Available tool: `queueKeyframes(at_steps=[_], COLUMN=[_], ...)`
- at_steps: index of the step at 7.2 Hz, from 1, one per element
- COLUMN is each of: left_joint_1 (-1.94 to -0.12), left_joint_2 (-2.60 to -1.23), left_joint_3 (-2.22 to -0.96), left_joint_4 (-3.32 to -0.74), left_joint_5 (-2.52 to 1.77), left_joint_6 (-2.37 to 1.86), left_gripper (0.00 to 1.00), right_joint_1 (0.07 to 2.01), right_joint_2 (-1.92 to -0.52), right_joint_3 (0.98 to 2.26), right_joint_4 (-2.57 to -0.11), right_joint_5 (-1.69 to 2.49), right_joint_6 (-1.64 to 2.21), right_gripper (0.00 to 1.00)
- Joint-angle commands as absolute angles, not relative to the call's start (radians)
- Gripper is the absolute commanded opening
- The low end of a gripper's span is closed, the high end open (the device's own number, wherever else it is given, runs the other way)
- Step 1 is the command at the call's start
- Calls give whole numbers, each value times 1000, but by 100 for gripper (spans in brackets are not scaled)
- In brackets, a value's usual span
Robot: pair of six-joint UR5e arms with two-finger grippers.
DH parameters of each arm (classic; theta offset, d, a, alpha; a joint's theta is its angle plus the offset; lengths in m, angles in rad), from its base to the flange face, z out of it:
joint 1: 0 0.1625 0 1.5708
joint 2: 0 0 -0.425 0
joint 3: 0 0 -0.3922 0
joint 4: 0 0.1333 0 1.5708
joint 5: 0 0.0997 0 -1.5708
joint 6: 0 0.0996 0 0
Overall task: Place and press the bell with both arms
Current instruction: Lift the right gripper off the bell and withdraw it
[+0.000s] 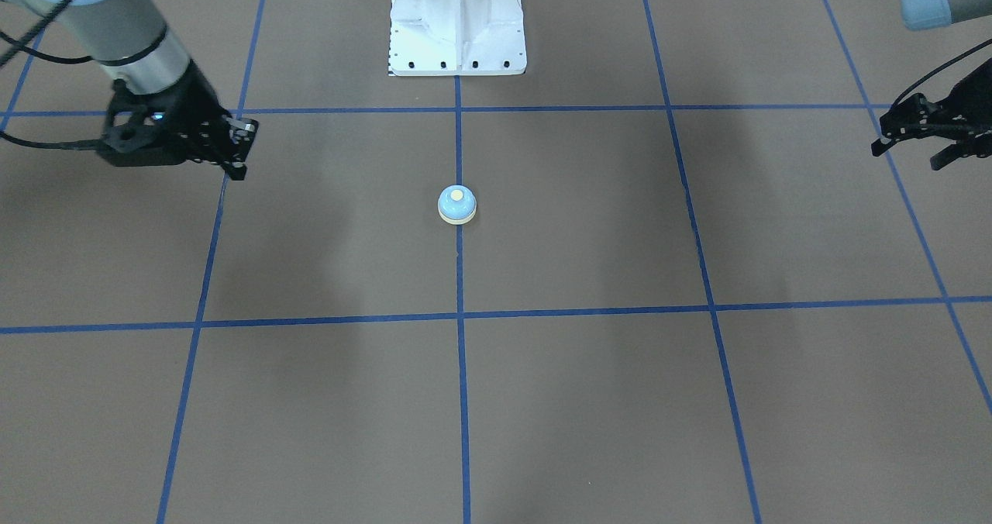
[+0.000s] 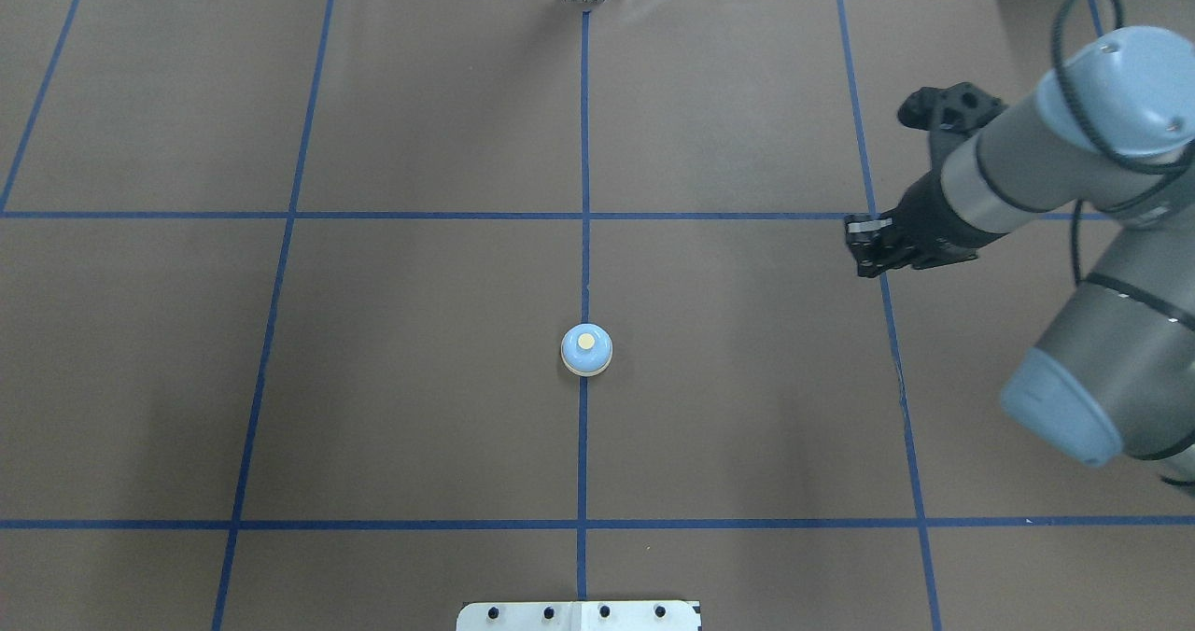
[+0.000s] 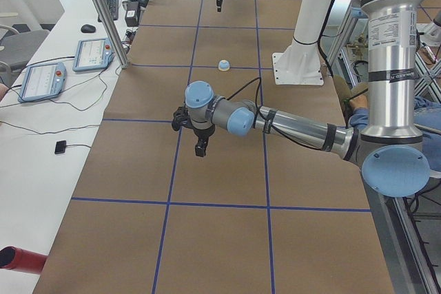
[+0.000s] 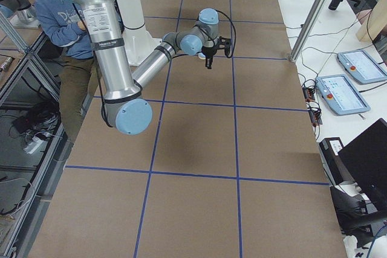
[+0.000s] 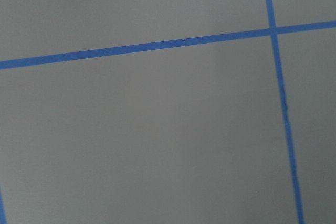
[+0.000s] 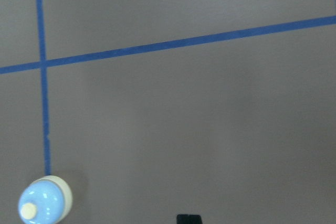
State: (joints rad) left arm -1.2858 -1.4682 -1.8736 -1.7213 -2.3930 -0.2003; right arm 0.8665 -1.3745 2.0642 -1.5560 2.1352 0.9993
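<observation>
Bell (image 2: 586,349): upright on surface (image 2: 420,379), between both grippers, well apart from each. Right gripper (image 2: 864,253): pinched narrow, empty. Left gripper (image 1: 905,158): spread, empty. Pressing probably needs centring over cream button (image 2: 585,341), then a straight descent.

Brown table (image 2: 420,332) crossed by blue tape lines (image 2: 585,127)

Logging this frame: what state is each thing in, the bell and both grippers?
bell: upright on the table, free, nothing touching it.
left gripper: open, empty, well away from the bell.
right gripper: shut, empty, off to the bell's side and apart from it.
</observation>
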Motion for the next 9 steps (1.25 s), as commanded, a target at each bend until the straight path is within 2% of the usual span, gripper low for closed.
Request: queueKeyframes(at_steps=[1, 2, 3, 5, 6, 9], left_joint_1=[-1391, -1405, -1408, -1420, -1446, -1502], left_joint_2=[-1431, -1427, -1425, -1410, -1408, -1411], left_joint_3=[-1814, -1796, -1795, -1790, -1790, -1782], left_joint_4=[-1720, -1720, -1721, -1723, -1723, -1680], left_joint_5=[-2381, -2382, -2381, -2381, -2356, -2296], left_joint_6=[14, 50, 54, 55, 75, 144], left_gripper=[99, 99, 99, 99, 99, 99], right_joint_1=[1106, 1226, 1324, 1448, 1462, 1466], right_joint_2=[-1594, -1656, -1681, -1694, -1706, -1703], right_joint_3=[2071, 2042, 1993, 1898, 1893, 1885], right_joint_4=[-1551, -1555, -1557, -1559, -1552, -1548], right_joint_5=[2222, 2270, 2322, 2364, 2365, 2352], right_joint_6=[609, 422, 287, 104, 94, 92], right_gripper=[38, 41, 47, 53, 100, 100])
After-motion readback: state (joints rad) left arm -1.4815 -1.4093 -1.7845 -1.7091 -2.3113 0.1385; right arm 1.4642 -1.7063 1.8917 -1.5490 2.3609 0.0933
